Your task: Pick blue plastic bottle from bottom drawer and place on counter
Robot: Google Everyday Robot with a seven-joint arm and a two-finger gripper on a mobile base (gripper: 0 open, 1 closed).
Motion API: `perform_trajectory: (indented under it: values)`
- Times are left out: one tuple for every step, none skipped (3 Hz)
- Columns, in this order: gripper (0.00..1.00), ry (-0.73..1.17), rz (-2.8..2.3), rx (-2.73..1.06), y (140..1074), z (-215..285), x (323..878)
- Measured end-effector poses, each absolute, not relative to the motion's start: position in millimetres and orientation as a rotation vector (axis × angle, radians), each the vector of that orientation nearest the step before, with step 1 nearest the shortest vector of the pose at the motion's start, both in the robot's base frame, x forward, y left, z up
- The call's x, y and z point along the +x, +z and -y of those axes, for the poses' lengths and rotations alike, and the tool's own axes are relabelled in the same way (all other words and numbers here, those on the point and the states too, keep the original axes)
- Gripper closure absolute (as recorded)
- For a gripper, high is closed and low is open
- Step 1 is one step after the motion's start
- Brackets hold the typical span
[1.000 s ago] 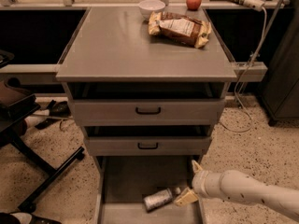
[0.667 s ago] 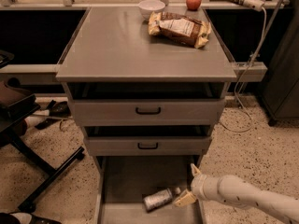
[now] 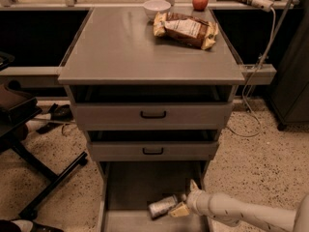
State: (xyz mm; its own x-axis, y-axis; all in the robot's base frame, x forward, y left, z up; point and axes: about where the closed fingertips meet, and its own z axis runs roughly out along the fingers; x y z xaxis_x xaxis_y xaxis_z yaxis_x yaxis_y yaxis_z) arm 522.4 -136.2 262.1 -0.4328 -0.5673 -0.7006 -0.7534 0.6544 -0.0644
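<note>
The hand (image 3: 186, 198) has slid a little to the left since a moment ago. It is now closer to the blue plastic bottle (image 3: 162, 207). The bottle has not moved. It lies on its side on the floor of the bottom drawer (image 3: 140, 187), near the front and a bit to the right. The drawer is pulled out, so the bottle is easy to get at from above.

This looks like the reaching step. The hand is getting ready to grab, but nothing has been picked up yet.

The hand is down inside the drawer, at the right end of the bottle. Its two fingers are spread apart and hold nothing. One finger points up toward the back of the drawer. The other finger (image 3: 179, 210) sits low, right by the end of the bottle. It may be touching it, but I cannot tell for sure. The bottle is not in between the fingers yet. The white arm (image 3: 241, 211) comes in from the lower right.

Up on the counter (image 3: 125, 47) there is lots of bare room at the front. A snack bag (image 3: 186, 29), a white bowl (image 3: 157, 7) and a red apple (image 3: 200, 1) sit at the back.
</note>
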Motion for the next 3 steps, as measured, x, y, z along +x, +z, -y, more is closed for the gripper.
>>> perform_trajectory:
  values:
    - [0.0,0.357,-2.162,-1.017,251,132,527]
    - [0.0,0.374,-2.172,-1.015,234,124,536]
    - [0.0,0.39,-2.169,-1.068,217,111,542]
